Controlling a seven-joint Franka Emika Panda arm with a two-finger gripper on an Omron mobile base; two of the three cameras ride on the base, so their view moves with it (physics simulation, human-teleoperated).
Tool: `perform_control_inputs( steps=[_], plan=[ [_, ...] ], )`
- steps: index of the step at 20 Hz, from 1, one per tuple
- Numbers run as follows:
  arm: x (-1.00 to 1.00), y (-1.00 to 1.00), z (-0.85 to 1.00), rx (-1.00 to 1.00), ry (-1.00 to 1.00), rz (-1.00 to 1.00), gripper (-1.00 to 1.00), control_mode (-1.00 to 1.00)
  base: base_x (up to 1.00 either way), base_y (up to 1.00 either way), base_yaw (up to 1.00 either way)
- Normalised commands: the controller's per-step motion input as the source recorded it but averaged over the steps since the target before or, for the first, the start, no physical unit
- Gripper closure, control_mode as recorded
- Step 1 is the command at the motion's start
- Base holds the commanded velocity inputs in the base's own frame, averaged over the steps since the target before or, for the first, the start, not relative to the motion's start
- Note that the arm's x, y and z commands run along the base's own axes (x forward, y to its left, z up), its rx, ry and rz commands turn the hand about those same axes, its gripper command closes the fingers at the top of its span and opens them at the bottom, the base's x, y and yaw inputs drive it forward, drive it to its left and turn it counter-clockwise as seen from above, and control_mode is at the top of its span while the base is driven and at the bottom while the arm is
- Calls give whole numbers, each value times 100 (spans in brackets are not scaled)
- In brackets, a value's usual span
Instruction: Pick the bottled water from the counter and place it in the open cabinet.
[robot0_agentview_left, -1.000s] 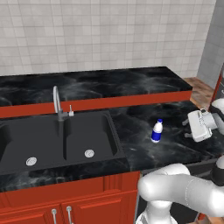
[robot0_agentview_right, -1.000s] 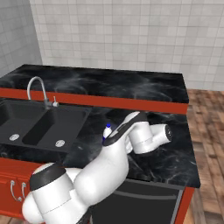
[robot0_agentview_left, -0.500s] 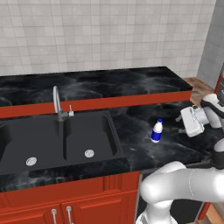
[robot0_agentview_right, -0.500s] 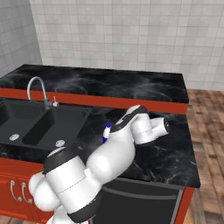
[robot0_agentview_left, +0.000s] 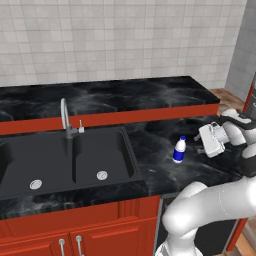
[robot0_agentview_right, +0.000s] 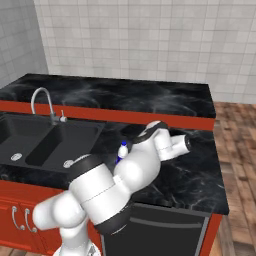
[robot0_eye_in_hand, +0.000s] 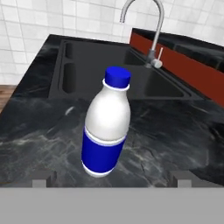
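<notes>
The bottle (robot0_agentview_left: 179, 149) stands upright on the counter (robot0_agentview_left: 150, 150), just in front of the hand (robot0_agentview_left: 204, 143). The hand is spread fully wide, holding and touching nothing.

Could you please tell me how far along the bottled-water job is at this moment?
Nothing is finished yet: the bottled water stands upright on the counter, right of the sink. In hand is the approach: the gripper is open and level with the bottle, its fingertips short of it, not touching. Left to do: close on the bottle, lift it, and place it in the open cabinet.
</notes>
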Motion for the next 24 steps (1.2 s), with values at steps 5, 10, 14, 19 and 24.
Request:
perform_control_inputs(
  steps=[5,10,14,19,24],
  plan=[
    [4,26,-8,0,3,7,-100,-100,0,0,0],
    [0,36,-9,0,6,6,-100,-100,0,0,0],
    [0,40,-14,0,4,5,-100,-100,0,0,0],
    [0,34,-16,0,3,6,-100,-100,0,0,0],
    [0,20,-22,0,6,5,-100,-100,0,0,0]
  ],
)
